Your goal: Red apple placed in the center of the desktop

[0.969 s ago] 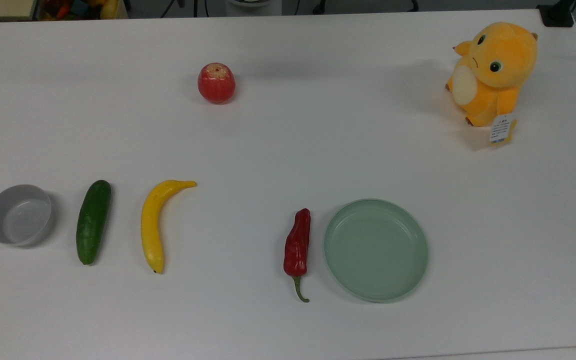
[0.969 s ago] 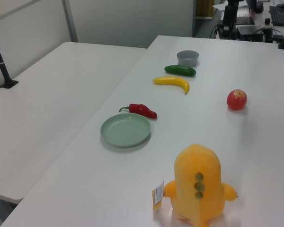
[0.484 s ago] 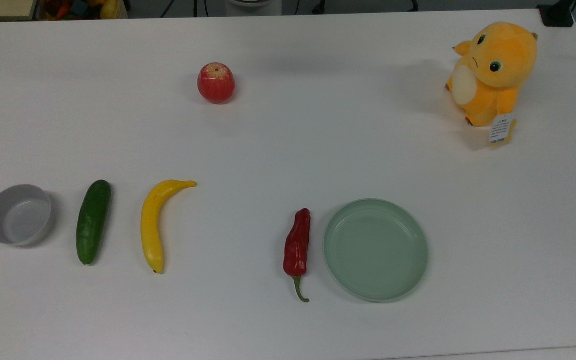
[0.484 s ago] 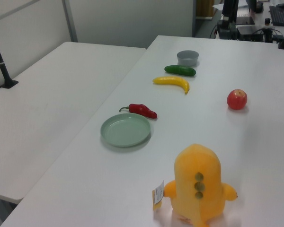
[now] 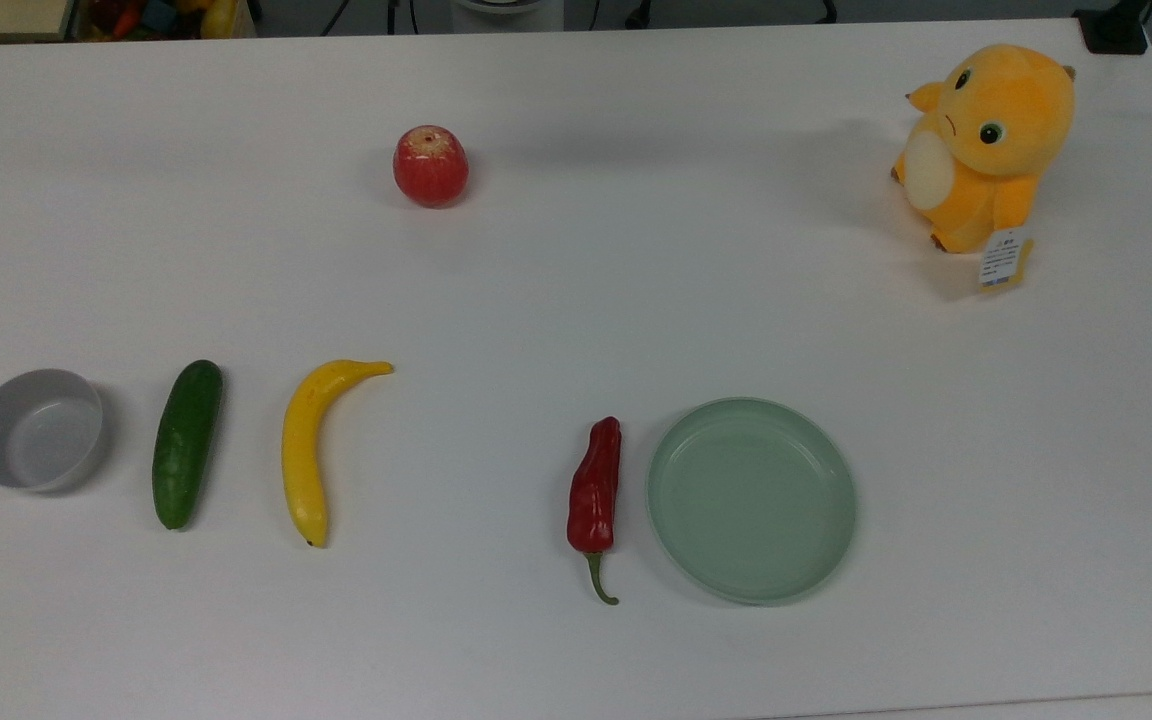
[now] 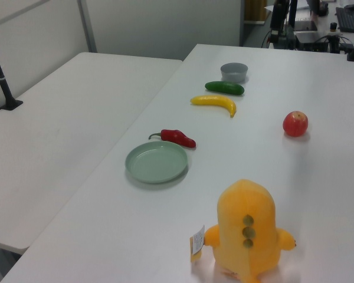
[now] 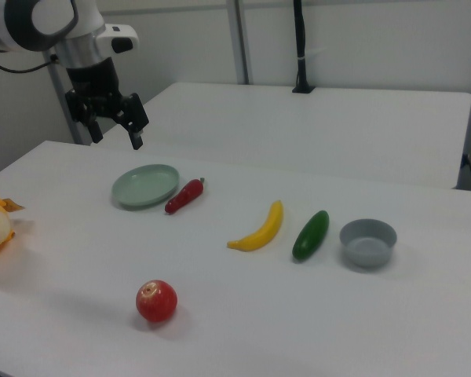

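Red apple (image 5: 431, 166) rests near the desk's (image 5: 576, 300) far edge in the top view, barely shifted from a second ago; nothing else has moved. In the right view the gripper (image 7: 113, 126) hangs high on the apple's side of the desk, fingers spread and empty. Judging by this, the reach toward the apple has hardly begun.

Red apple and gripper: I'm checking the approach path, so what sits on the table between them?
In the right view, the open gripper hangs high on the apple's side of the desk. Between it and the red apple lies bare white desktop; the chili pepper sits well away from that line.
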Available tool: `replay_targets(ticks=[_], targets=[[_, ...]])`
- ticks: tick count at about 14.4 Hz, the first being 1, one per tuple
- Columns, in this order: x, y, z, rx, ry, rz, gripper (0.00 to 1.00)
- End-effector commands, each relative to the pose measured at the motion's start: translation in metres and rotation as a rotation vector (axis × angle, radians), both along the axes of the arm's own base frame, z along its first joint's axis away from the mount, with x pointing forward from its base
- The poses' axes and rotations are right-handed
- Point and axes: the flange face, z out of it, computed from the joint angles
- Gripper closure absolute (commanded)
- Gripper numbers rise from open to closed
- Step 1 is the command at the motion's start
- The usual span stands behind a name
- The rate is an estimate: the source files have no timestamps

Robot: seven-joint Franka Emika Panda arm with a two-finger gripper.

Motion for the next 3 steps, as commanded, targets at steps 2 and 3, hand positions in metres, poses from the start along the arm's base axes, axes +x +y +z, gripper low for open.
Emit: replay_targets(ticks=[2, 3], targets=[[0.0052, 0.0036, 0.0000, -0.007, -0.010, 0.002, 0.00], [0.0051, 0.0044, -0.0007, -0.007, -0.009, 0.003, 0.00]])
